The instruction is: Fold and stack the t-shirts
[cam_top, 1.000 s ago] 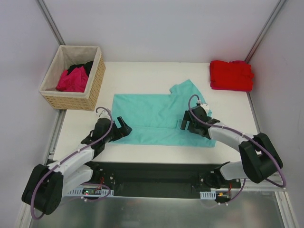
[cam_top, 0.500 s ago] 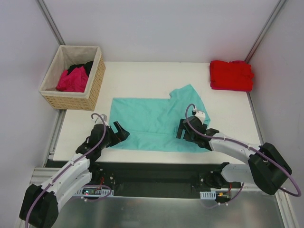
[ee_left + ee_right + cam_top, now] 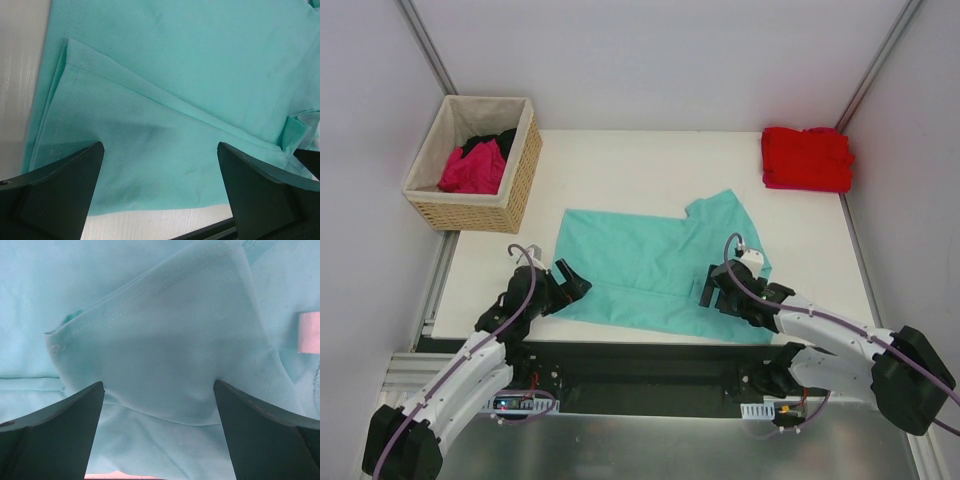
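The red shirt (image 3: 807,158) lies folded far beyond the right fingers (image 3: 707,287). A magenta shirt (image 3: 472,168) and a black shirt (image 3: 502,140) wait in the basket (image 3: 470,211) beyond the left fingers (image 3: 573,277). The teal shirt (image 3: 650,262) lies on the surface (image 3: 620,160) under both, its near hem doubled over, so most folding is left. Both sets of fingers stand wide open, gripping nothing. Since a second ago both arms have drawn back, and the shirt has slid with them.

The white table (image 3: 620,165) is carrying a teal t-shirt (image 3: 640,265) spread near its front edge, a folded red t-shirt (image 3: 807,158) far right, and a woven basket (image 3: 515,190) far left
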